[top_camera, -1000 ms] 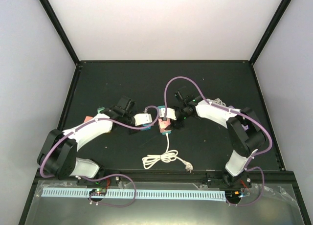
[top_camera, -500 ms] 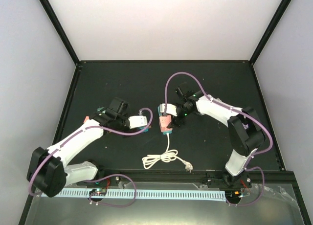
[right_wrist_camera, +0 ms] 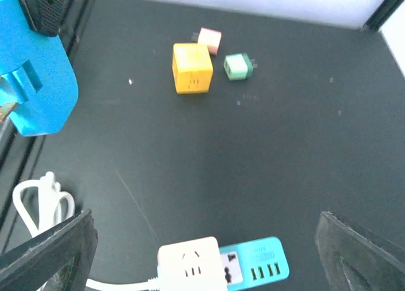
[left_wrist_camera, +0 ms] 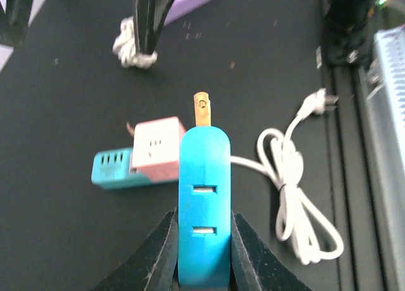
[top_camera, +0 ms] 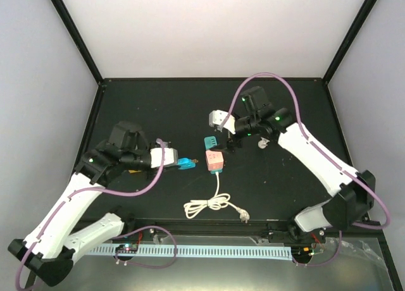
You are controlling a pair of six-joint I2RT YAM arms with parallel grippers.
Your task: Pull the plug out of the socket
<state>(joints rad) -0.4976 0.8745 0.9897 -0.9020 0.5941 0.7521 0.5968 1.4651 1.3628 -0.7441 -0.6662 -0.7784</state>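
Note:
My left gripper (top_camera: 175,162) is shut on a blue plug adapter (top_camera: 185,164) and holds it clear of the socket, a little to its left. In the left wrist view (left_wrist_camera: 202,228) the blue plug (left_wrist_camera: 204,196) sits between both fingers, its brass prong (left_wrist_camera: 202,109) bare. The socket is a pink-white cube (top_camera: 214,159) joined to a teal power strip (top_camera: 210,143), lying on the black table; it also shows in the left wrist view (left_wrist_camera: 158,147). My right gripper (top_camera: 230,138) is open and empty, above and behind the socket (right_wrist_camera: 193,262).
A white cord (top_camera: 212,205) runs from the cube toward the near edge. A yellow cube (right_wrist_camera: 192,67), a small pink adapter (right_wrist_camera: 209,40) and a green adapter (right_wrist_camera: 238,66) lie at the table's left. A white bundle (top_camera: 262,142) lies under the right arm.
My left gripper has drawn back to the left with the blue plug, now free of the socket. My right gripper has let go of the socket and moved up and back.

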